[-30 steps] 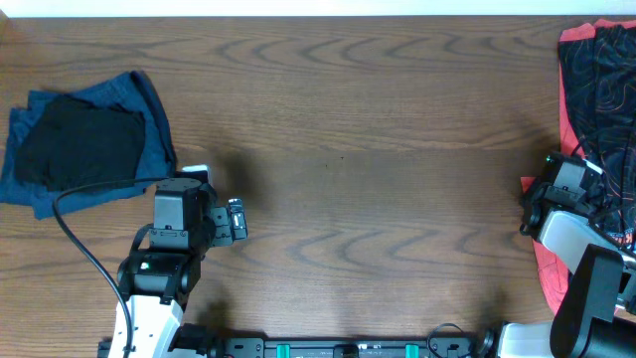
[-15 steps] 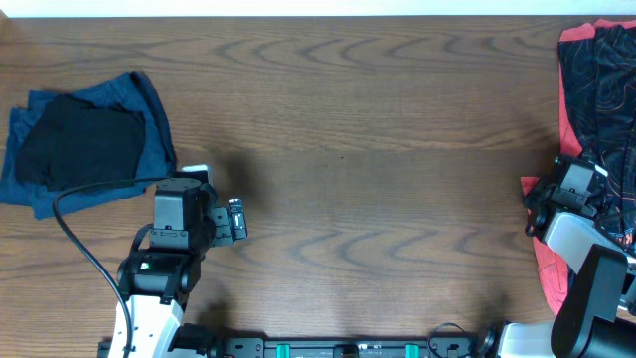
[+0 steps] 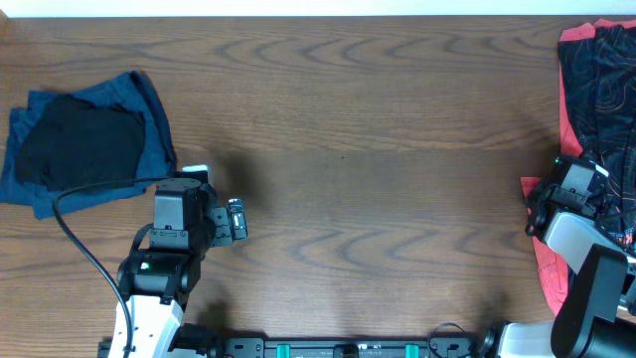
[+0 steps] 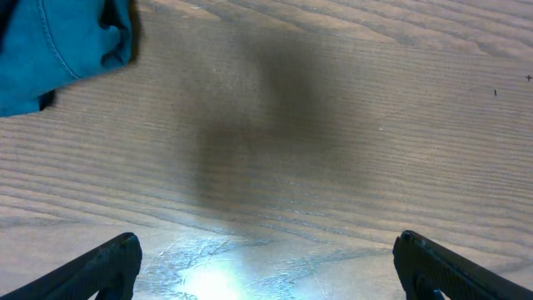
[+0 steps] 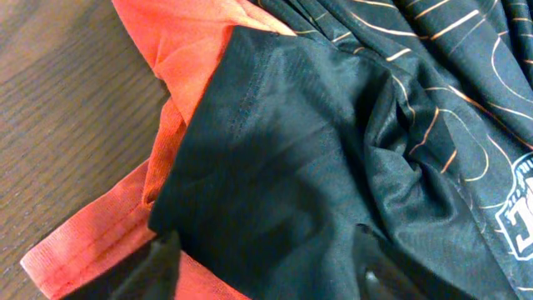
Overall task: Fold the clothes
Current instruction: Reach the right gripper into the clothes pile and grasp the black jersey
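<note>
The black jersey (image 3: 601, 89) with thin orange contour lines lies crumpled at the table's far right edge, over a coral-red garment (image 3: 546, 270). My right gripper (image 3: 580, 185) is down on this pile. In the right wrist view its fingers (image 5: 271, 267) are apart, one on each side of a black sleeve of the jersey (image 5: 333, 150), with the coral-red garment (image 5: 191, 42) underneath at the left. My left gripper (image 3: 237, 219) is open and empty over bare wood (image 4: 266, 267), far from the jersey.
A folded blue piece (image 3: 149, 109) with a plain black piece (image 3: 84, 139) on it lies at the far left; its blue corner shows in the left wrist view (image 4: 58, 42). A black cable (image 3: 79, 239) runs from the left arm. Wooden table (image 3: 378, 149) lies between.
My right gripper has shifted slightly right on the jersey, then held still. The left arm has not moved.
</note>
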{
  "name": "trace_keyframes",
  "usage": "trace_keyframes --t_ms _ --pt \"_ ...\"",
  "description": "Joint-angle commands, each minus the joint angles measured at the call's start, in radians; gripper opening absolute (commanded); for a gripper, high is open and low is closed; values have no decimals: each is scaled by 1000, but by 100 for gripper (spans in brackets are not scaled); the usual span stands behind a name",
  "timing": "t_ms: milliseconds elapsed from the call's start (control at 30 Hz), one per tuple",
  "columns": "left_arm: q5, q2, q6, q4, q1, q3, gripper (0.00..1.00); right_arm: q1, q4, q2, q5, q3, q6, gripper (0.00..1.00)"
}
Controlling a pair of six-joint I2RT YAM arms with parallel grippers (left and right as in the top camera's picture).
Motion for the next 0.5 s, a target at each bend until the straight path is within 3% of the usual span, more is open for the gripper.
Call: trace_keyframes --t_ms 0,467 --pt "-1 1 -14 2 4 21 98 -13 4 16 -23 17 22 67" --pt "-1 1 -14 2 4 21 98 -13 38 93 -18 18 55 66"
